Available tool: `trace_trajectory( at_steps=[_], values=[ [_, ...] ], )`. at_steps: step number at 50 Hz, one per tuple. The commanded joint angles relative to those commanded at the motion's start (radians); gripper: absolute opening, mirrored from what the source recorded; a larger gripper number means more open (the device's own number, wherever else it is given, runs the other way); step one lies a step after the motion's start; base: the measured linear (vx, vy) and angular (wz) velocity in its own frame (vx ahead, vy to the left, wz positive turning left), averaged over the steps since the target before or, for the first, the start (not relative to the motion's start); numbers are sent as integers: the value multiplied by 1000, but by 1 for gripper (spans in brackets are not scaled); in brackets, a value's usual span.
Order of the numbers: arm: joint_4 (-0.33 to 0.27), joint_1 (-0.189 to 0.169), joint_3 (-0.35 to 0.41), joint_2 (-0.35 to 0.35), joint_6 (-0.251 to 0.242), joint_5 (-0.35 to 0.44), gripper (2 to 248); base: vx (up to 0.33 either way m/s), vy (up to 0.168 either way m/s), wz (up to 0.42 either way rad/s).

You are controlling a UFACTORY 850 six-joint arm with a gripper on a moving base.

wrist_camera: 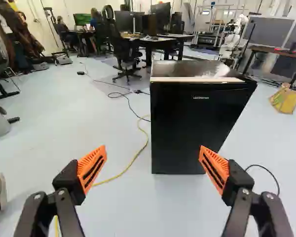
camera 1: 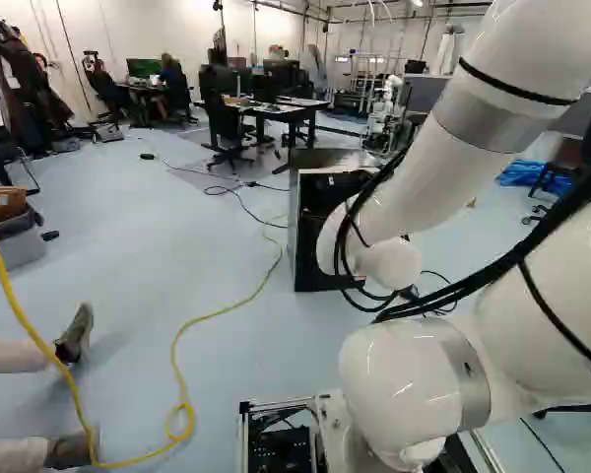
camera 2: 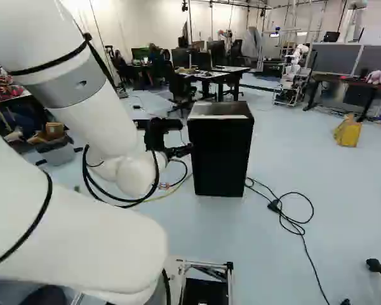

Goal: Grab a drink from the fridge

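The black gripper [camera 2: 184, 151] shows in the right base view just left of the fridge [camera 2: 221, 155], partly behind the arm. Between the widely parted orange-padded fingers of the gripper [wrist_camera: 153, 167] in the wrist view, there is nothing. Ahead of them stands the fridge [wrist_camera: 197, 126], a small black box with a metallic top and its door closed. A gap of floor shows between the fingers and the fridge's foot. My forearm covers part of the fridge [camera 1: 307, 232] in the left base view. No drink is visible.
A yellow cable [camera 1: 182, 365] winds across the floor left of the fridge; a black cable [camera 2: 298, 225] lies to its right. Farther back are an office chair [wrist_camera: 126, 57] and desks. A yellow container [camera 2: 348, 132] and another robot [camera 2: 294, 73] stand beyond, at right.
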Motion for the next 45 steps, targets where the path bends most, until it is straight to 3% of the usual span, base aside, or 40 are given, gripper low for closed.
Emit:
trace_trajectory(
  at_steps=[45],
  values=[
    [0, 0, 0, 0, 0, 0, 247, 0, 0, 0]
  ],
)
